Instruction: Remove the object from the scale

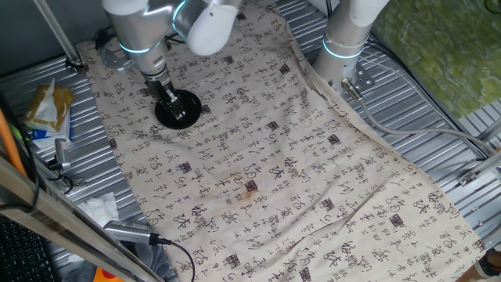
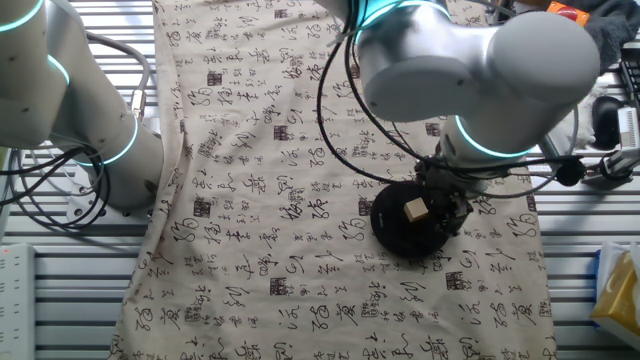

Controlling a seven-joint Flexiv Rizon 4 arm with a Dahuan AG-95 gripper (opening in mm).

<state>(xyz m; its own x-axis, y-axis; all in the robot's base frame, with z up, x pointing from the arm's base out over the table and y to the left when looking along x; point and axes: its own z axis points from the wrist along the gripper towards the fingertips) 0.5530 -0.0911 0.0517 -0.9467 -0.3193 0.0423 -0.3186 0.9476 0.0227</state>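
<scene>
The scale is a flat round black disc on the printed cloth; it shows in both fixed views. The object, a tiny light tan wooden cube, sits on the disc's top. My gripper is lowered onto the disc, with its dark fingers right beside the cube on its right side. In one fixed view my gripper stands over the disc and hides the cube. The dark fingers blend with the disc, so I cannot tell how the jaws stand or whether they touch the cube.
The beige cloth with black characters covers the table, with a brownish stain near its middle. A second arm's base stands at the cloth's edge. Packets, tissue and cables lie along the metal rim.
</scene>
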